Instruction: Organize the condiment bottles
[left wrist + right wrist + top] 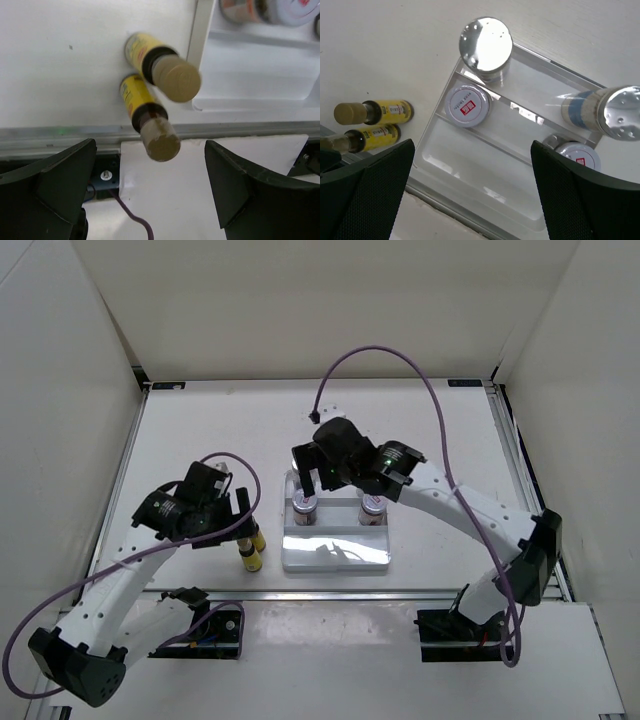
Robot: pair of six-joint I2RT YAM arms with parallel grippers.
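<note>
Two slim yellow bottles (139, 98) (145, 54) stand on the table just left of the white stepped tray (250, 80); they also show in the top view (250, 558) (258, 537). My left gripper (150, 195) is open and empty above them, toward the near side. Two tall silver-capped jars (485, 45) (615, 112) stand on the tray's back step. Two short jars with red-white lids (466, 105) (577, 155) stand on the middle step. My right gripper (472, 195) is open and empty above the tray (485, 185).
The tray's front compartment (335, 552) holds nothing. A metal rail (75, 135) runs along the table's near edge, just in front of the yellow bottles. White walls close in the table at the left, right and back.
</note>
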